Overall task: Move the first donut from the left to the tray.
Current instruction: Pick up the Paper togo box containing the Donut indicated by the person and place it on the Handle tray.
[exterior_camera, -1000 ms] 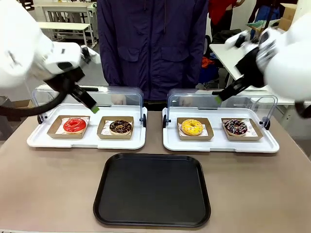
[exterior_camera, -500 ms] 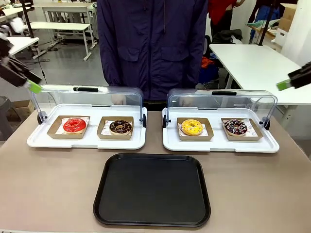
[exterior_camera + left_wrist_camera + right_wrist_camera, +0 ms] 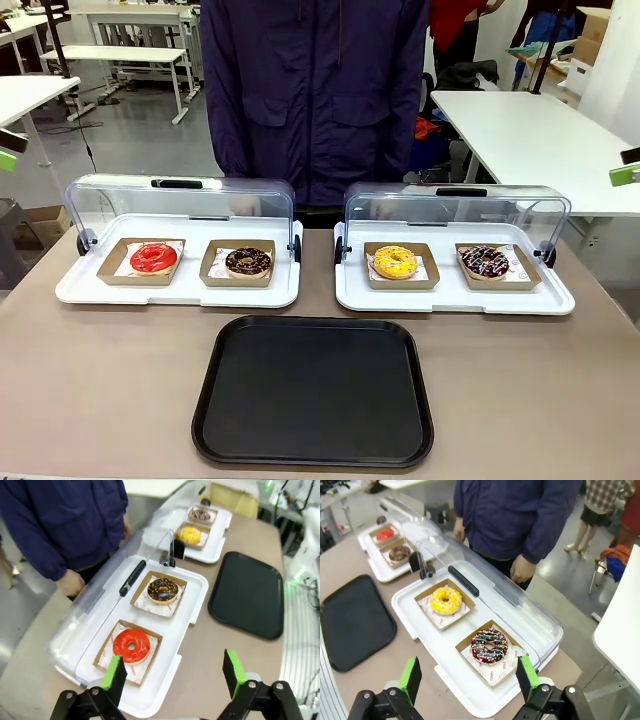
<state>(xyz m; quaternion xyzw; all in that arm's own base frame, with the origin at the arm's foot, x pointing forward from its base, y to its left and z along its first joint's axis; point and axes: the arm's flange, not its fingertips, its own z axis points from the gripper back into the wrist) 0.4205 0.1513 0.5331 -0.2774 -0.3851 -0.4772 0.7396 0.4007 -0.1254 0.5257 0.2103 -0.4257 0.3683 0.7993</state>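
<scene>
Change: a second ago both arms hung over the white trays in the front view. Now they have swung out, and I see just a green pad tip of the left gripper [image 3: 5, 160] at the left edge and one of the right gripper [image 3: 626, 175] at the right edge.
Left gripper: jaws spread wide with nothing between them. In the left wrist view the red donut [image 3: 131, 645] sits just above the fingers.
Right gripper: spread wide and empty too, in the right wrist view looking down at the yellow donut [image 3: 445, 600] and the sprinkled one [image 3: 489, 645].
Red donut: unmoved, on its paper in the cardboard holder [image 3: 110, 272], left slot of the left white tray [image 3: 180, 295], centre left of the front view.
Black tray [image 3: 312, 395]: bare, lower centre, same spot as before.
Meaning: I judge the pick is not begun; the left arm must come back in over the donut.
Hidden: both arms are cut off by the front-view edges. The person [image 3: 315, 90] stands behind the raised clear lids [image 3: 180, 200], hands only a blur through the plastic.
Unclear: whether the glaze sticks to the paper I can't tell.
</scene>
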